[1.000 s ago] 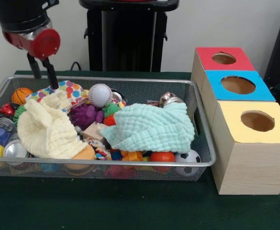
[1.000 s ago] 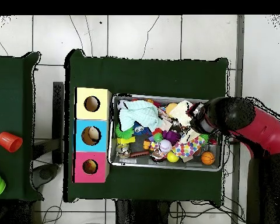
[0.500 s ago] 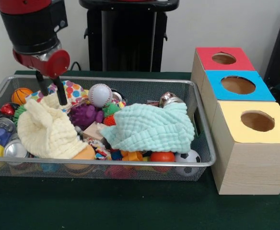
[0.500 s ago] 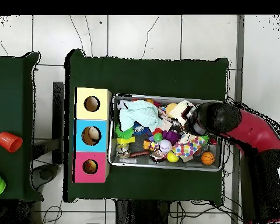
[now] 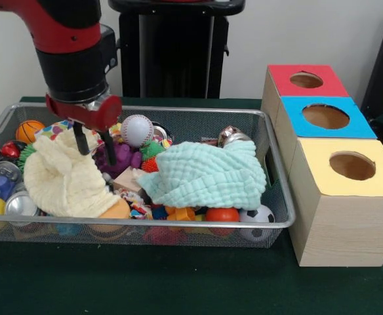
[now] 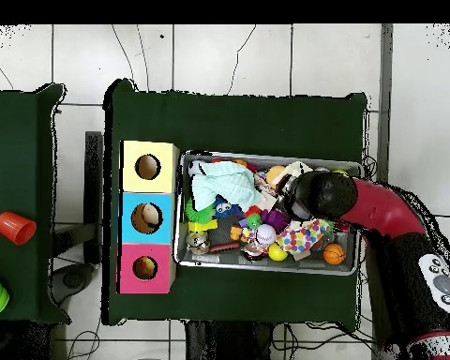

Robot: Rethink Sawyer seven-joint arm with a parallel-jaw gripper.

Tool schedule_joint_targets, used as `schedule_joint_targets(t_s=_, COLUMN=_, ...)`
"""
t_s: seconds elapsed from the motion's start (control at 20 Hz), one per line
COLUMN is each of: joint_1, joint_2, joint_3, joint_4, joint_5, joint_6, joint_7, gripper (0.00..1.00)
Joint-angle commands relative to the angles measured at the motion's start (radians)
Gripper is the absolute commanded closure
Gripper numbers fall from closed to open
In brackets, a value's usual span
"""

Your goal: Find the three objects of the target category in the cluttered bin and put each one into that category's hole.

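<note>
Red arm's pincer (image 5: 94, 152) down in the wire bin (image 5: 198, 225).
Its two fingers are spread, one at the yellow cloth (image 5: 63, 177), one in front of the purple toy (image 5: 120, 157); the baseball (image 5: 137, 130) lies just behind.

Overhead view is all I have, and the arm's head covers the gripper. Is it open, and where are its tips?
Observer: Open. The gripper has one finger by the yellow cloth and the other in front of the purple toy.
Operator: Anything gripped?
Observer: No, nothing sits between the fingers.
Operator: Anything tucked under the green cloth?
Observer: A soccer ball peeks out below the green cloth, by the bin near wall.
</note>
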Motion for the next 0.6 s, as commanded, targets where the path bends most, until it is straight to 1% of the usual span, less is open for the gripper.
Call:
schedule_joint_targets(t_s=0.05, joint_1=0.003, joint_2=0.066, joint_3=0.097, joint_4=0.090, joint_5=-0.073, joint_6=-0.101, joint_7=-0.122, gripper=0.00)
schedule_joint_targets(t_s=0.2, joint_1=0.006, joint_2=0.068, joint_3=0.096, joint_4=0.101, joint_5=-0.080, joint_6=-0.127, joint_7=-0.102, gripper=0.00)
schedule_joint_targets(t_s=0.6, joint_1=0.002, joint_2=0.069, joint_3=0.099, joint_4=0.114, joint_5=-0.081, joint_6=-0.151, joint_7=-0.093, gripper=0.00)
